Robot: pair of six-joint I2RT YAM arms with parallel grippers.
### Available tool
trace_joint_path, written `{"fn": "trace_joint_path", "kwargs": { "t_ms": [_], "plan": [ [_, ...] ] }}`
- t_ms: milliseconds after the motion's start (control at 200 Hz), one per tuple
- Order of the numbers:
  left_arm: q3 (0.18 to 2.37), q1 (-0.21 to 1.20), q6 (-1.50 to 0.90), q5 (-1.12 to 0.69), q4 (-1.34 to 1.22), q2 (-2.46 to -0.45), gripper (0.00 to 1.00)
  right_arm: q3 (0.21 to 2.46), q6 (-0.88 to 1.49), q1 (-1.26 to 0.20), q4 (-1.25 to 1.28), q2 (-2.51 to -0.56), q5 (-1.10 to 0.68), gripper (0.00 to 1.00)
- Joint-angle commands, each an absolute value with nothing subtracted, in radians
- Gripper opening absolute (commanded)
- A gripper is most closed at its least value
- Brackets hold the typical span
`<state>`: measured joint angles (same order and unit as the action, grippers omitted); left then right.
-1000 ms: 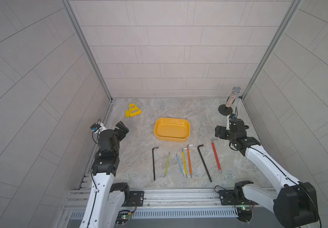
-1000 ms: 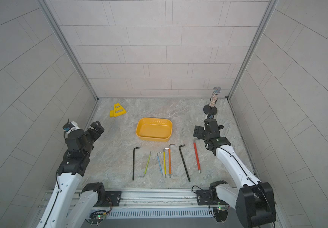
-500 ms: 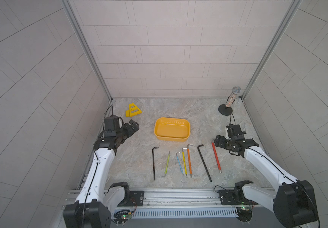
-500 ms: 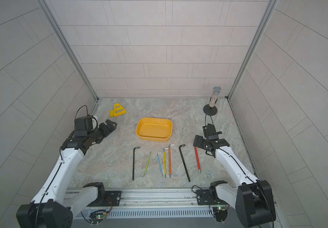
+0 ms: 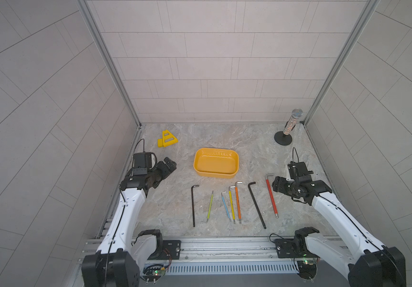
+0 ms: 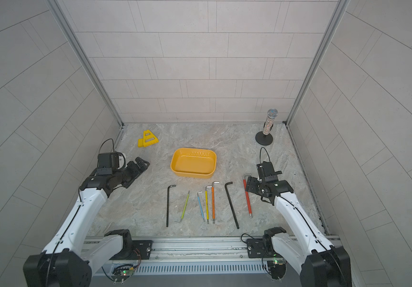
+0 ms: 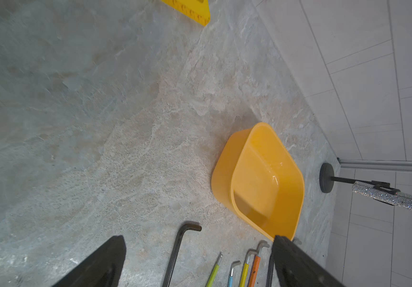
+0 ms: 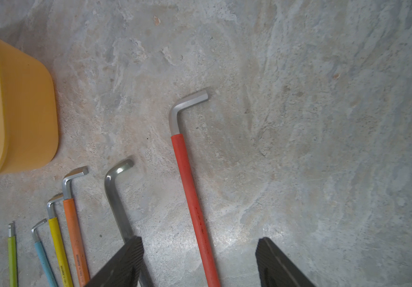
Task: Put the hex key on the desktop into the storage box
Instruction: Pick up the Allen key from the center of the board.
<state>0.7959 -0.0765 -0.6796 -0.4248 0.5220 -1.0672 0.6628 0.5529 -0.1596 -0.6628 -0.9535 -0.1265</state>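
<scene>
In both top views the right gripper (image 5: 278, 185) hovers above the desktop (image 5: 224, 139), its jaws parted over the red hex key (image 5: 271, 196) near the bent end. The left gripper (image 5: 169, 166) hovers empty, the storage box (image 5: 216, 162) well ahead of its jaws

Left wrist view: the fingers (image 7: 105, 261) stand wide apart and hold nothing. A black hex key (image 7: 175, 253) lies on the stone between them, and the box lies ahead, toward one finger

Right wrist view: the fingers (image 8: 125, 261) are spread, the red shaft running between them untouched, with the box well off beyond one finger
</scene>
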Motion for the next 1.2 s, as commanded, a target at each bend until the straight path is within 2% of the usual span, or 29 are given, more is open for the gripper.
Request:
{"fn": "trace_joint_path", "kwargs": {
  "t_ms": [0, 260, 490, 1196],
  "plan": [
    [0.812, -0.079, -0.638, -0.466, 0.57, -1.107, 1.0, 0.644, 0.56, -0.199, -0.706, -0.934, -0.103, 0.74],
    [0.789, -0.08, -0.541, -0.539, 0.606, -1.077, 1.0, 0.651, 0.578, -0.299, -0.701, -1.053, -0.001, 0.66],
    [0.787, -0.068, -0.528, -0.663, 0.551, -1.101, 1.0, 0.629, 0.589, -0.305, -0.636, -1.109, 0.007, 0.63],
    [0.81, -0.053, -0.509, -0.594, 0.591, -1.114, 1.0, 0.592, 0.553, -0.305, -0.519, -1.282, 0.043, 0.58]
  ]
}}
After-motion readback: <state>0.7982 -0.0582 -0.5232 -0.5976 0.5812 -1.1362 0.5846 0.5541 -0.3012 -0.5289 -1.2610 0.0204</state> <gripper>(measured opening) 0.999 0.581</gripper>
